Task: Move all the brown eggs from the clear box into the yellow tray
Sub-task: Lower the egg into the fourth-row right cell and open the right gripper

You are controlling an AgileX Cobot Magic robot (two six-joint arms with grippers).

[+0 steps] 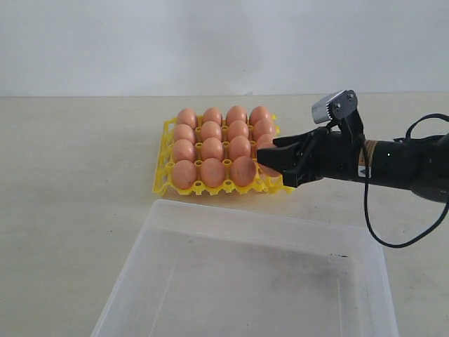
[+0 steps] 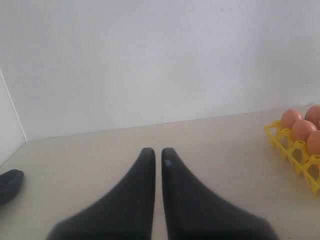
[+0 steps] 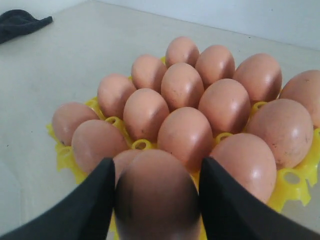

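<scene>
Furthest left, and seen only from its own wrist camera, the left gripper (image 2: 157, 152) is held well above the pale table (image 1: 70, 175) with its two black fingers drawn together, only a thin slit between them and nothing in it. That view also catches a dark cloth (image 2: 10, 184) at the table's edge, which the exterior view leaves out, and only one corner of the yellow tray (image 1: 163, 151). From the exterior view the tray sits at the middle of the table, its cups filled with brown eggs (image 1: 211, 148) in neat rows of four. The clear box (image 1: 210, 209) lies just in front of it, nearer the camera, its bare floor showing. On the right the right gripper (image 1: 272, 168) reaches in over the tray's front right corner and hides that cup, so from there I cannot tell whether the corner egg is seated. The right wrist view gives what the exterior cannot: the fingers are clamped on either side of the held egg (image 3: 157, 200), touching it on both flanks, with the other eggs packed close beyond it
</scene>
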